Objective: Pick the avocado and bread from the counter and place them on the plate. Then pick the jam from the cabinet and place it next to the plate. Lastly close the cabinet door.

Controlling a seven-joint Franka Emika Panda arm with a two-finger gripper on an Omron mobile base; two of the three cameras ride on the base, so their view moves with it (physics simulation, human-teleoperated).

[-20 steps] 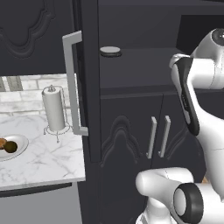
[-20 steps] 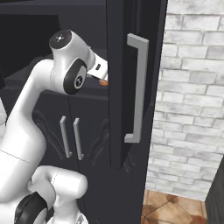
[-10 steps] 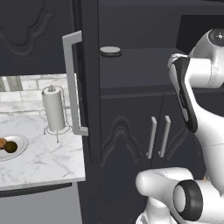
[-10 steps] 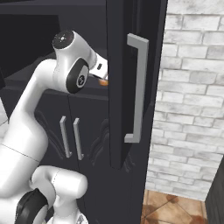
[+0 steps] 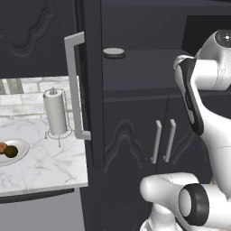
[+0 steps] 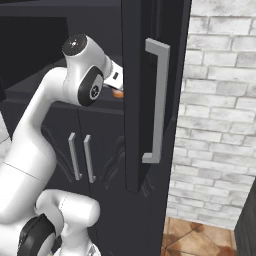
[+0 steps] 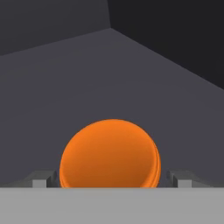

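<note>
In the hand view, the jam [image 7: 110,153], a jar with a round orange top, sits on the dark cabinet shelf. My gripper [image 7: 111,179] is open around it, one fingertip [image 7: 43,178] on either side, not touching. The right base view shows my arm reaching into the black cabinet [image 6: 30,55], with a sliver of the orange jam [image 6: 118,93] showing beside the open cabinet door [image 6: 137,100]. At far left of the left base view, the avocado [image 5: 11,151] and the bread [image 5: 2,147] lie on the plate [image 5: 22,149] on the marble counter [image 5: 49,158].
Another open black door [image 5: 90,90] with a pale bar handle [image 5: 74,85] stands edge-on between counter and shelf. A grey disc [image 5: 113,53] lies on the shelf. A paper towel holder [image 5: 57,117] stands on the counter. Lower doors have paired handles [image 5: 162,140]. A brick wall [image 6: 220,125] is at right.
The arm has shifted slightly further into the cabinet. The jaws have stayed open, and the plate and food have not moved.
</note>
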